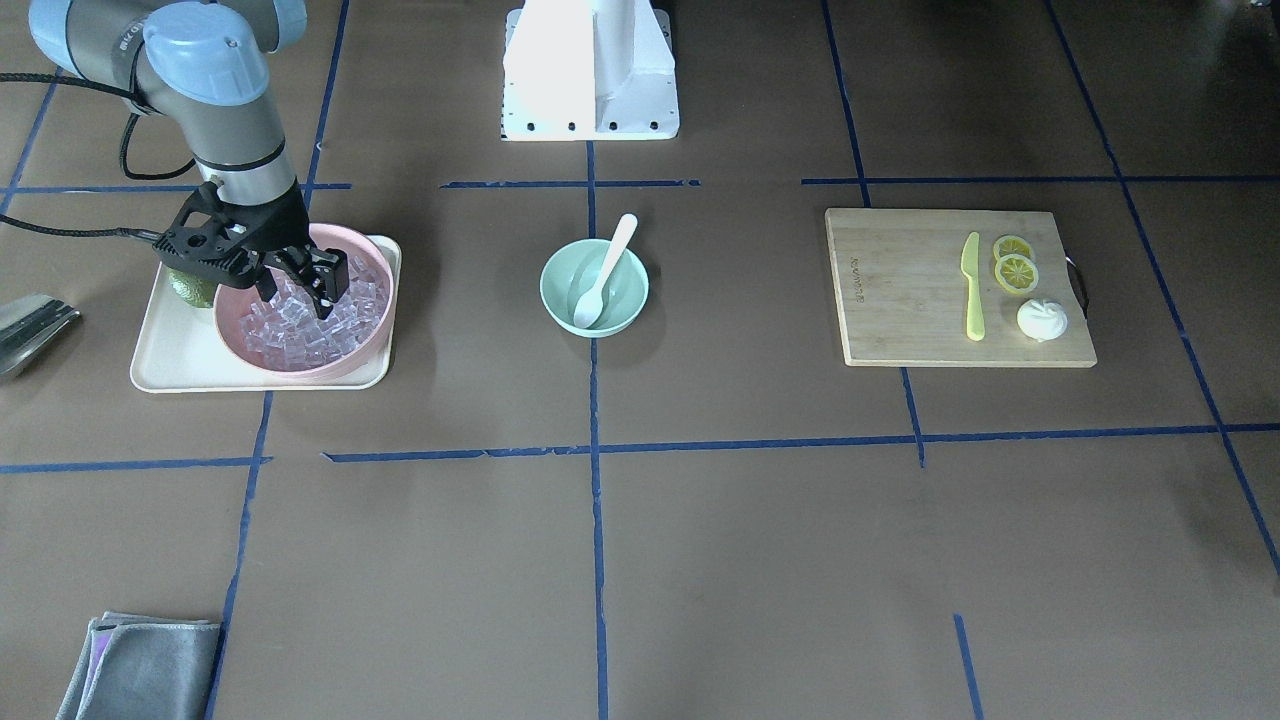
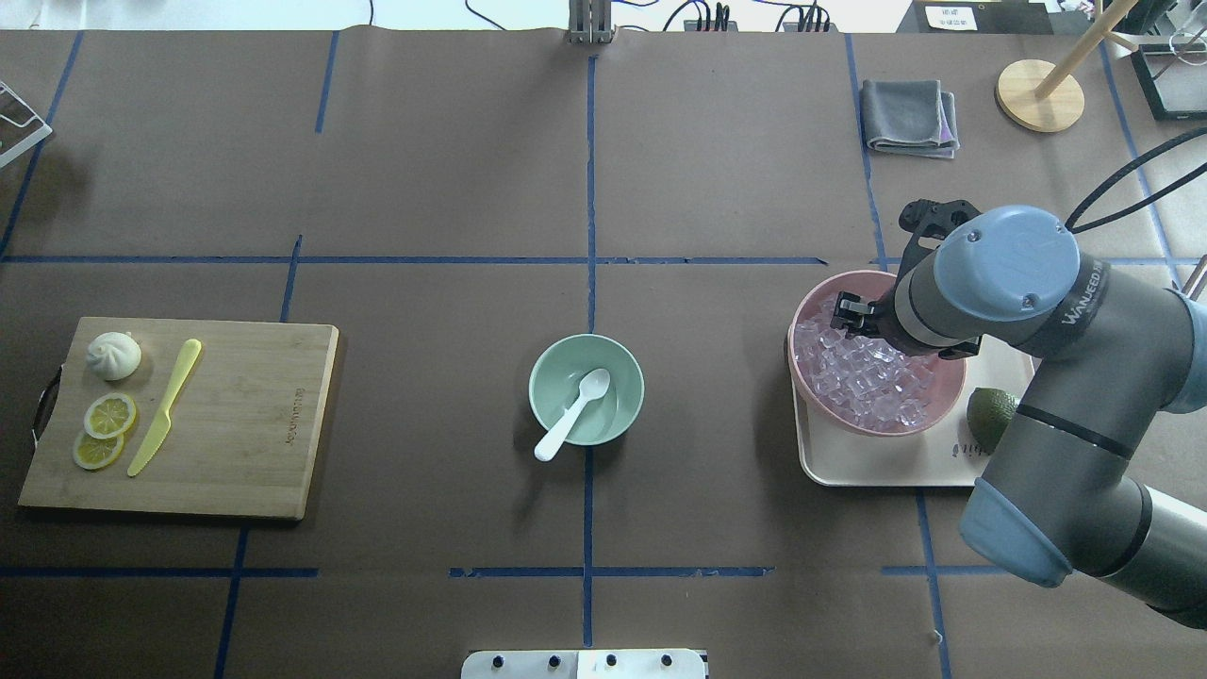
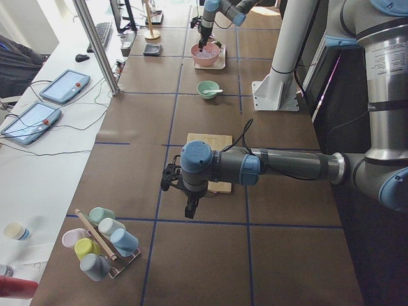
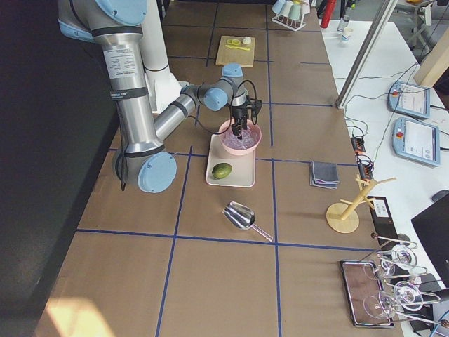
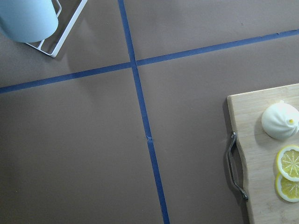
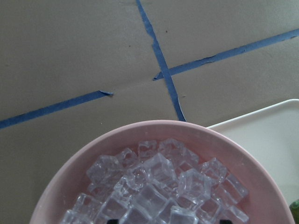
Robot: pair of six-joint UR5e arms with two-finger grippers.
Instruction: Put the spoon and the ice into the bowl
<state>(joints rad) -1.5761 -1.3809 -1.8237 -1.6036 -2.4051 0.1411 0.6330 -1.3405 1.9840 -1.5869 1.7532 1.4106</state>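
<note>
The white spoon lies in the mint-green bowl at the table's middle, scoop down and handle over the rim. It also shows in the overhead view in the bowl. Clear ice cubes fill a pink bowl. My right gripper is open, with its fingertips just above the ice; I see no cube held between them. My left gripper hangs over the table beside the cutting board and shows only in the exterior left view, so I cannot tell its state.
The pink bowl sits on a cream tray with a green avocado. A cutting board holds a yellow-green knife, lemon slices and a white bun. A metal scoop and a grey cloth lie near the tray.
</note>
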